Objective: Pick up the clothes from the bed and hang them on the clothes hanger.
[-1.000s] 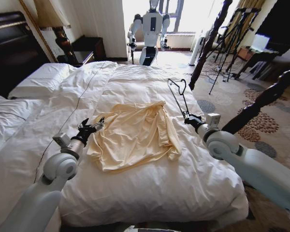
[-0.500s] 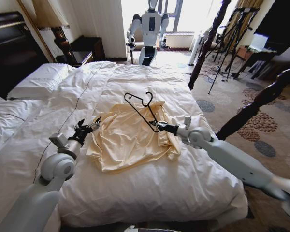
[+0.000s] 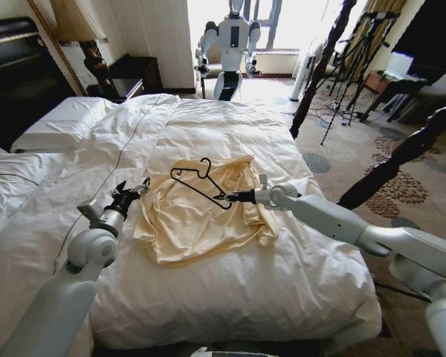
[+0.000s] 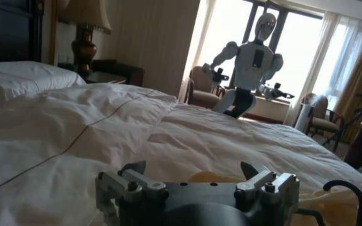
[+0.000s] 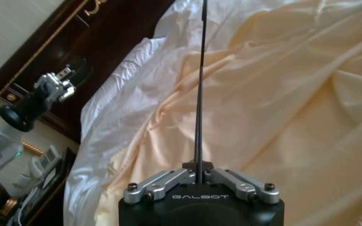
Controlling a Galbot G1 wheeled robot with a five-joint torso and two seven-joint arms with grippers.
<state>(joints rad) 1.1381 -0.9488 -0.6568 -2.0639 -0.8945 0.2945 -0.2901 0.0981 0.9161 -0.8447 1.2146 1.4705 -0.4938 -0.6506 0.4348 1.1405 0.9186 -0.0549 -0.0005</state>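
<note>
Right gripper, fingers clamped on the clothes hanger, holds it over the clothes mid-bed, likely for threading. Left gripper, fingers apart, hovers at the shirt's headboard-side edge.

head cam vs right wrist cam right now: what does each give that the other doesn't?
Head view alone: the whole clothes hanger with its hook, held over the shirt, the bed end to end, and the second robot by the window. Right wrist view alone: the right claw shut on the hanger's wire, close up. Both: the yellow shirt, the white duvet, and the open left claw beside the shirt.
</note>
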